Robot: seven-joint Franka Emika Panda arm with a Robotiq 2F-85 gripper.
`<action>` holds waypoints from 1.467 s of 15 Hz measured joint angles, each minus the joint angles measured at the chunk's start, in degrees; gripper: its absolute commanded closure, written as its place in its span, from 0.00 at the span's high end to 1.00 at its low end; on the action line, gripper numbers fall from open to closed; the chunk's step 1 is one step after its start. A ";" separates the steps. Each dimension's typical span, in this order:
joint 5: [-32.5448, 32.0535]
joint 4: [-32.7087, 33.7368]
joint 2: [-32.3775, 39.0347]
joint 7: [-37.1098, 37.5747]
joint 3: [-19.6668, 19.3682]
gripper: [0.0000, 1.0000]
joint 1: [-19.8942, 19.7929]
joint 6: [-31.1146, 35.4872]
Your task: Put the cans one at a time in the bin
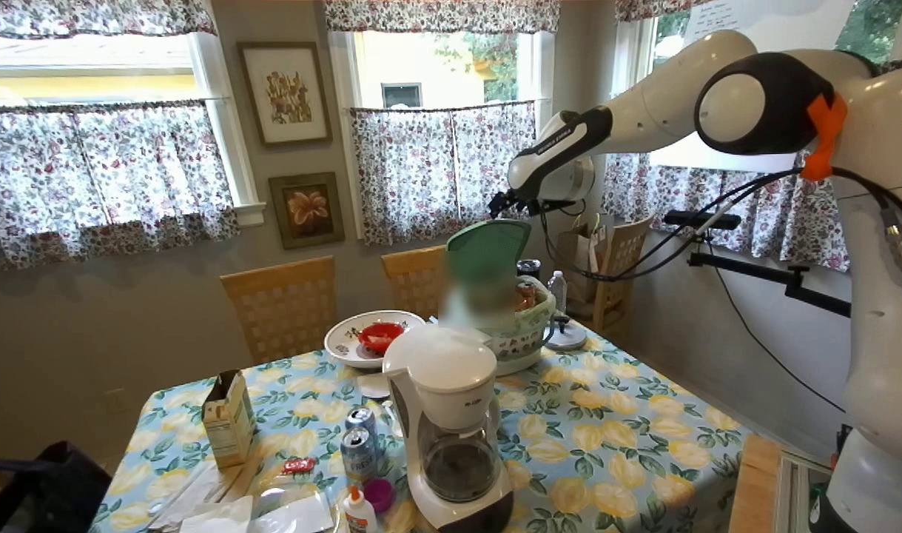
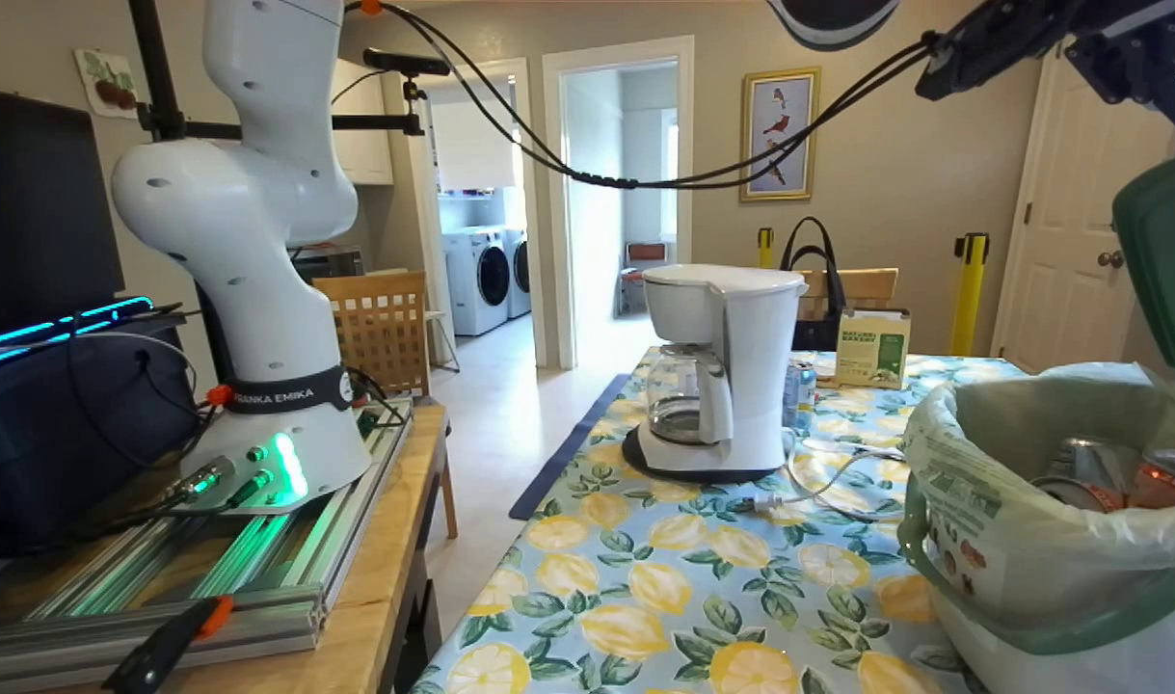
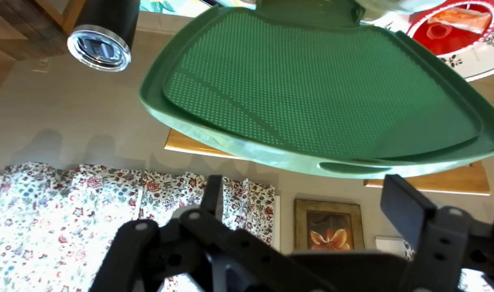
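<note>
Two silvery-blue cans (image 1: 359,453) stand upright on the table left of the coffee maker in an exterior view. In an exterior view they are partly hidden behind the coffee maker, with a can (image 2: 800,390) showing. The pale-green bin (image 1: 521,349) stands at the table's far side, its green lid (image 1: 487,248) raised. Its lined opening (image 2: 973,540) shows a silvery can (image 2: 1088,461) and an orange can (image 2: 1168,477) inside. My gripper (image 1: 497,203) is above the raised lid. In the wrist view my gripper (image 3: 303,192) is open and empty, with the lid (image 3: 311,89) just beyond its fingertips.
The white coffee maker (image 1: 451,385) stands between cans and bin; its cord (image 2: 838,482) lies on the table. A plate with a red bowl (image 1: 380,337) sits beside the bin. A tan carton (image 1: 229,418), glue bottle (image 1: 358,511), purple cup (image 1: 379,494) and dark tumbler (image 3: 105,36) are near.
</note>
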 measured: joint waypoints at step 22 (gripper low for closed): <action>2.19 5.53 2.63 -5.84 5.82 1.00 -5.65 -14.33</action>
